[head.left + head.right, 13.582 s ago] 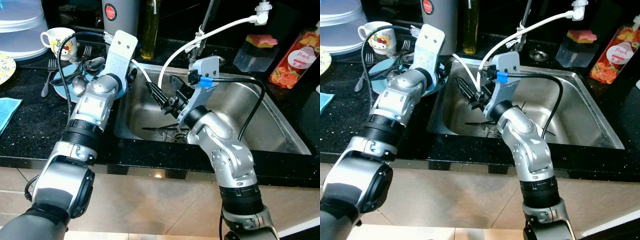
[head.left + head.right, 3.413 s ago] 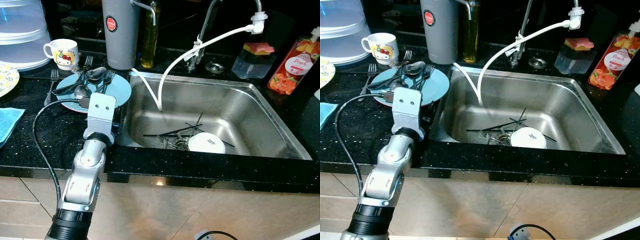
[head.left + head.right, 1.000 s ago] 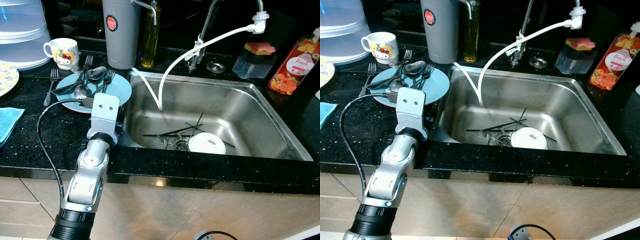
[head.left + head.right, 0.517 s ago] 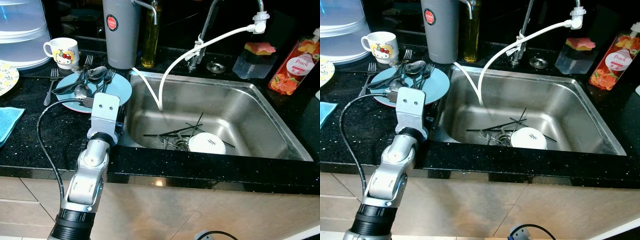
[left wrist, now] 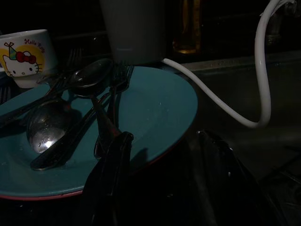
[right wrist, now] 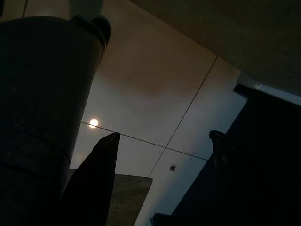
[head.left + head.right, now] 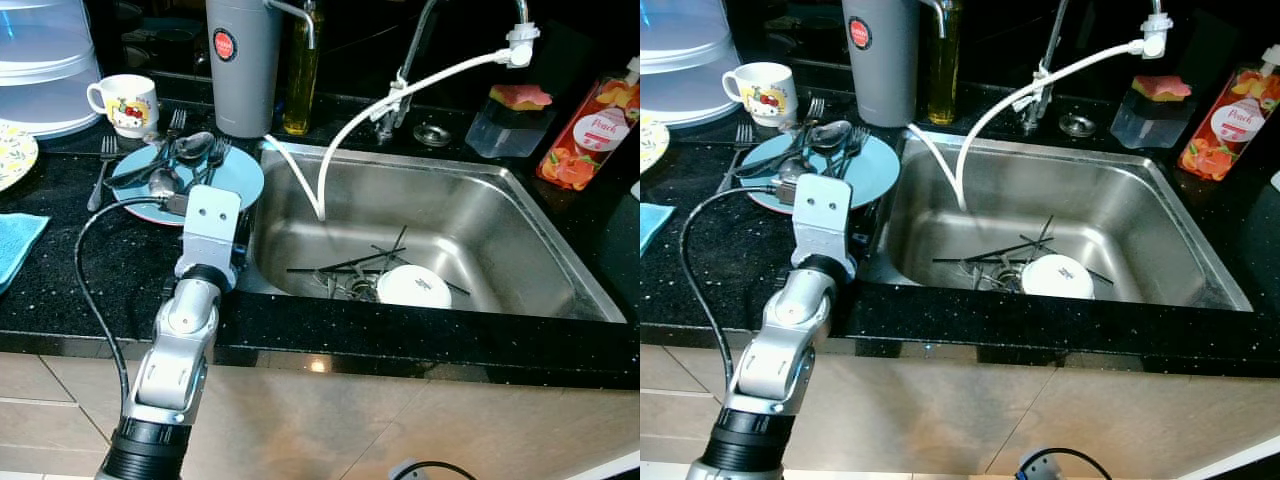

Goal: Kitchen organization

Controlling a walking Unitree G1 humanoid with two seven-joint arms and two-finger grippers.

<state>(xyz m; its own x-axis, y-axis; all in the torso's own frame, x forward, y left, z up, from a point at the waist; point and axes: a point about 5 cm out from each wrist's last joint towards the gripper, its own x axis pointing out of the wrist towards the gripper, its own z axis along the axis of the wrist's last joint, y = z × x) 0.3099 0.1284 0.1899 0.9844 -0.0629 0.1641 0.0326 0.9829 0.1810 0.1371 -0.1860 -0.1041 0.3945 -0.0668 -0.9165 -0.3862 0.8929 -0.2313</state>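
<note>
left gripper (image 5: 162,141) hidden behind its wrist plate in the eye views; domed cover (image 7: 45,60) cut by the edge; cutlery (image 7: 345,285) in sink (image 7: 500,190) indistinct.

Brushed stainless sink (image 7: 500,215), satin; glossy speckled black stone counter (image 7: 60,270); shiny metal spoons (image 5: 47,132) on smooth teal plate (image 5: 160,108).

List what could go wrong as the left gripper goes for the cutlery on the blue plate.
The left gripper sits low at the blue plate's near rim, so pushing forward may shove it toward the mug. The loosely piled spoons and forks could slide off. The white hose hangs close and might snag.
</note>
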